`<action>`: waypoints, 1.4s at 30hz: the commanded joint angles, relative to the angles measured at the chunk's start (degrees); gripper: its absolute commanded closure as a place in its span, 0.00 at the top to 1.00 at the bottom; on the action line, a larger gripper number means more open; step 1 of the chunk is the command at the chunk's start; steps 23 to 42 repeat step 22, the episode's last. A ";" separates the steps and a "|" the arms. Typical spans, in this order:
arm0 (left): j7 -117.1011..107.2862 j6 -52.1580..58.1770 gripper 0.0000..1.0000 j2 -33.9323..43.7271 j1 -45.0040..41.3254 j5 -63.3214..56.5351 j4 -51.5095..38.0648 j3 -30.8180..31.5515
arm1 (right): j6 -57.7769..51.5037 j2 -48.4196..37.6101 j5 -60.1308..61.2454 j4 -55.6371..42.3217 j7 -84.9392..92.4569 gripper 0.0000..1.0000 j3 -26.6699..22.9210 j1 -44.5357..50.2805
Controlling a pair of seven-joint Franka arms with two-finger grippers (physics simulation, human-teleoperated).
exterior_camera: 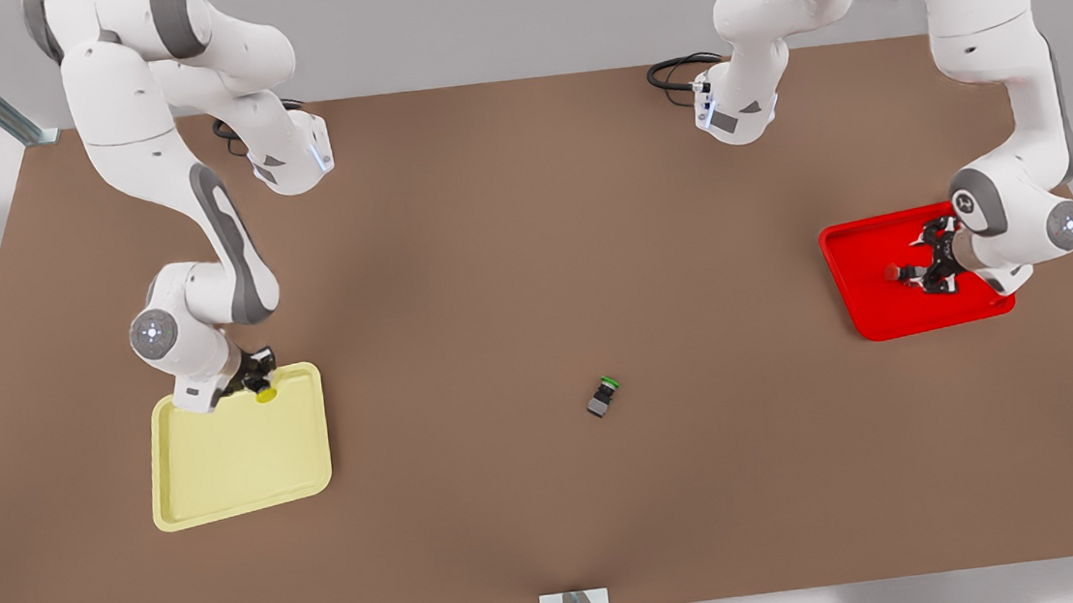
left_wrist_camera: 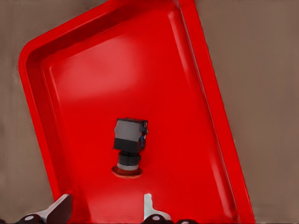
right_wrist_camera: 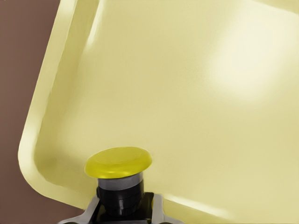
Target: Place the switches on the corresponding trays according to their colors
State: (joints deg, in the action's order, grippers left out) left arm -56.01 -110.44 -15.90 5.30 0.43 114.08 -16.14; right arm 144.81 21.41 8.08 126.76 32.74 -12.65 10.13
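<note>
Yellow switch (right_wrist_camera: 118,163) sits gripped by right end effector (right_wrist_camera: 122,207); red switch (left_wrist_camera: 129,145) lies beyond released left end effector (left_wrist_camera: 105,210).

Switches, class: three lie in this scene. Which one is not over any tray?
The green-capped switch, lying alone on the bare brown table. The red-capped switch sits in the red tray; the yellow-capped switch is gripped over the yellow tray.

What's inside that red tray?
A red switch lies on the red tray's floor, cap down in the left wrist view. The left pincer is open above it. The arm covers part of the tray in the front view.
</note>
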 commanded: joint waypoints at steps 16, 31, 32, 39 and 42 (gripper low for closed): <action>45.46 21.32 1.00 1.84 -11.81 3.52 -30.76 22.29 | -24.21 -5.59 -5.70 -20.49 -22.53 1.00 2.80 -6.26; 45.55 23.08 1.00 1.67 -11.81 3.70 -30.85 22.29 | -46.19 -17.37 -8.60 -27.79 -44.08 0.99 13.88 -9.08; 45.55 23.08 1.00 1.67 -11.81 3.70 -30.85 22.29 | -46.19 -17.37 -8.60 -27.79 -44.08 0.99 13.88 -9.08; 45.55 23.08 1.00 1.67 -11.81 3.70 -30.85 22.29 | -46.19 -17.37 -8.60 -27.79 -44.08 0.99 13.88 -9.08; 45.55 23.08 1.00 1.67 -11.81 3.70 -30.85 22.29 | -46.19 -17.37 -8.60 -27.79 -44.08 0.99 13.88 -9.08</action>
